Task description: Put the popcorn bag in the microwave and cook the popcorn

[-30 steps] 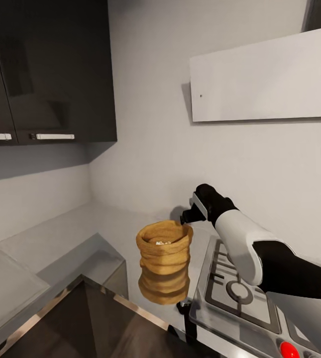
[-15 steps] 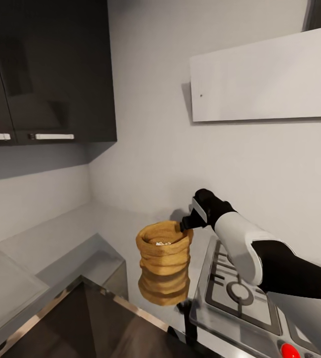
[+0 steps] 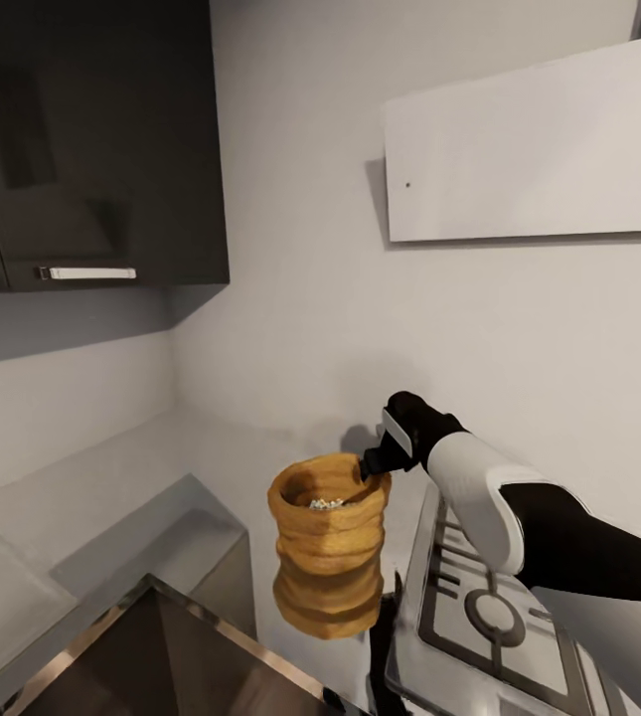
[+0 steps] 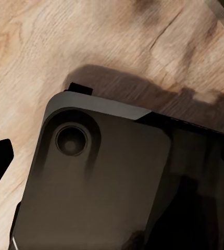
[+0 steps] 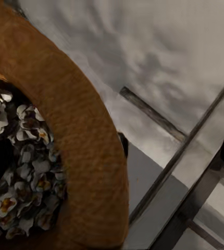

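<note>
The right claw has dropped onto the far right rim of the popcorn bag, closer than a second ago when it hung just above and behind it. The bag stands upright on the countertop, beside the stove, its reflection doubled in the steel below. Whether the fingers are pinching the rim yet cannot be told; they are hidden at the contact. From the right wrist, the rolled rim and pale popcorn sit right up close. The view has shifted slightly, so the head has moved too. Looks like the grasp is being set; the lift comes next.
</note>
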{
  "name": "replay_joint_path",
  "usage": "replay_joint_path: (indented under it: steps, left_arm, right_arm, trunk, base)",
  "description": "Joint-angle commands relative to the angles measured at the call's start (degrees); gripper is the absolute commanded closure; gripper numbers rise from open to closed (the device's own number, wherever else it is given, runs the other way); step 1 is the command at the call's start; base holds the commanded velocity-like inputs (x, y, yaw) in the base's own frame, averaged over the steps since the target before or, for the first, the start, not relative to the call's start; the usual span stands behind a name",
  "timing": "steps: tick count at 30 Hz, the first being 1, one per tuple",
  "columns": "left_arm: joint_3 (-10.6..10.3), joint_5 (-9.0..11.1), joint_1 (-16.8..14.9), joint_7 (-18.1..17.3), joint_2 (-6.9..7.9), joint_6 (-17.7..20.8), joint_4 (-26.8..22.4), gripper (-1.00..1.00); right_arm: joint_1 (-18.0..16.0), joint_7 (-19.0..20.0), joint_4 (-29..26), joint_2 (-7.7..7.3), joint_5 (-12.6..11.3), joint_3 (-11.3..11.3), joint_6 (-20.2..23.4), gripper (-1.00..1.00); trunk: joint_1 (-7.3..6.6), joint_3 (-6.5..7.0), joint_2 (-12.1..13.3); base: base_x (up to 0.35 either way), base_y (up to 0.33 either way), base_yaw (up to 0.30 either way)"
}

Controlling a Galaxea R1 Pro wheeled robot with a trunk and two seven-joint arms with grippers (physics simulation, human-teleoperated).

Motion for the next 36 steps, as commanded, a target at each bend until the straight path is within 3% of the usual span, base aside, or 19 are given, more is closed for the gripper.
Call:
replay_joint_path:
  steps: [1,15,21,26,36]
  left_arm:
    - [0.07,0.26,-0.02,-0.01,0.00,-0.13,-0.02,-1.00]
    - [0.07,0.33,-0.02,-0.01,0.01,-0.13,-0.02,-1.00]
    - [0.07,0.31,-0.02,-0.01,0.01,-0.13,-0.02,-1.00]
    - [0.07,0.25,-0.02,-0.01,-0.05,-0.13,0.04,-1.00]
    - [0.08,0.26,-0.02,-0.01,-0.08,-0.20,-0.01,-1.00]
  right_arm:
    - [-0.02,0.44,-0.02,0.01,0.61,-0.25,0.07,-1.00]
    - [-0.01,0.48,2.16,0.01,0.59,-0.25,-1.05,-1.00]
    - [-0.02,0.39,7.39,0.01,0.73,-0.25,-8.17,-1.00]
    - [-0.02,0.31,8.46,0.01,0.70,-0.32,-12.60,-1.00]
    - [-0.28,0.17,8.93,0.01,0.84,-0.30,-14.71,-1.00]
  trunk:
    - [0.03,-0.08,-0.04]
    - [0.03,-0.08,-0.04]
    - [0.03,-0.08,-0.04]
    - [0.03,-0.08,-0.04]
    - [0.03,-0.08,-0.04]
  base:
    - [0.266,0.000,0.000]
    - [0.036,0.000,0.000]
    - [0.000,0.000,0.000]
    - [0.000,0.000,0.000]
    - [-0.035,0.000,0.000]
